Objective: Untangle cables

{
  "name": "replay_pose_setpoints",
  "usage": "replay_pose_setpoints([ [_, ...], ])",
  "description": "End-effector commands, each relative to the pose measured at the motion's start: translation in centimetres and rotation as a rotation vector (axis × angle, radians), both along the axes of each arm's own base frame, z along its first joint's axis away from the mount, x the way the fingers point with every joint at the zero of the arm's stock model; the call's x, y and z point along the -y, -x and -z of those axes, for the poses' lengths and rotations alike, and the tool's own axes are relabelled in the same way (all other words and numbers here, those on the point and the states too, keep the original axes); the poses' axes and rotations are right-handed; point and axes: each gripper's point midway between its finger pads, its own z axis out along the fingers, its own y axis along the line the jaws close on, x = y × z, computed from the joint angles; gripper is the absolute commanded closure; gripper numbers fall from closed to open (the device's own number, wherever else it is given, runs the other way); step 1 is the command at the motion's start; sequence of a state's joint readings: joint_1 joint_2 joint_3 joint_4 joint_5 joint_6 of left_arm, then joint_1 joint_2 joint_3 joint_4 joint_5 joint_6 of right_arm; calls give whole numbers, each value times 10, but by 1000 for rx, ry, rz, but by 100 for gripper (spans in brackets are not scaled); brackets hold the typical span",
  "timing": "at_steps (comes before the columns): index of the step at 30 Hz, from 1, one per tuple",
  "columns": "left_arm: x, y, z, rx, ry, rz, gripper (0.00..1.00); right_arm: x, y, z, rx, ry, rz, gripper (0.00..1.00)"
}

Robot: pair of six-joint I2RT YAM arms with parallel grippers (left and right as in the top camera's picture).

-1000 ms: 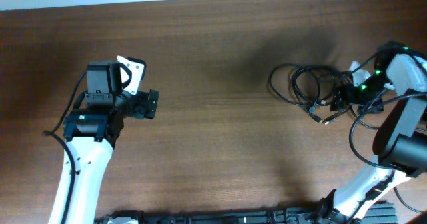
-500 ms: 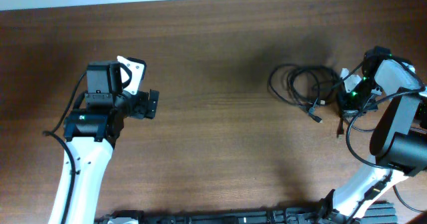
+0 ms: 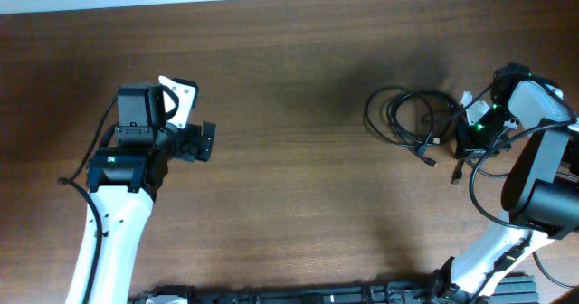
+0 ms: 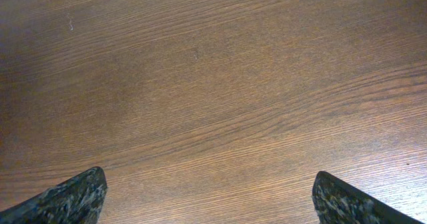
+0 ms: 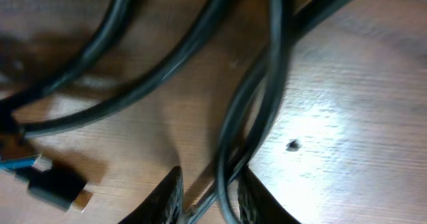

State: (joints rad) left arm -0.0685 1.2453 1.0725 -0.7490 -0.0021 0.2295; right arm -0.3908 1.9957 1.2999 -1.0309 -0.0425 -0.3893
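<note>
R gripper [image 5: 212,199], at bench [image 3: 289,204] right edge, is opening around 2 strands of cables [image 5: 277,44] trailing toward centre; L gripper [image 4: 210,197] wide open, empty.

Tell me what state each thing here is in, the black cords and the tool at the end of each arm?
left tool: open, fingers wide apart, nothing between them.
right tool: partly open and opening around two strands of the cables.
cables: tangled, bunched in overlapping loops on the table.
plug: not plugged in, lying flat on the wood.
</note>
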Motion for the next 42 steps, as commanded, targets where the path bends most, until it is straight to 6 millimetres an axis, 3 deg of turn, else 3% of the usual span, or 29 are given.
replay_pose_setpoints([
  [1, 0, 0, -5, 17, 5, 12, 1, 5, -2, -17, -16, 23, -20, 73],
  [6, 0, 0, -5, 16, 5, 12, 1, 1, -6, -41, -7, -39, -95, 71],
  [11, 0, 0, -5, 16, 5, 12, 1, 28, 5, -40, -19, -11, -65, 67],
  [15, 0, 0, -5, 16, 5, 12, 1, 37, 18, -35, -27, -37, -75, 64],
  [23, 0, 0, -5, 16, 5, 12, 1, 14, 21, -21, -19, -104, -185, 61],
  [32, 0, 0, -5, 16, 5, 12, 1, 10, 29, 11, -21, -60, -219, 59],
  [42, 0, 0, -5, 16, 5, 12, 1, 6, 27, 21, -5, -41, -234, 96],
])
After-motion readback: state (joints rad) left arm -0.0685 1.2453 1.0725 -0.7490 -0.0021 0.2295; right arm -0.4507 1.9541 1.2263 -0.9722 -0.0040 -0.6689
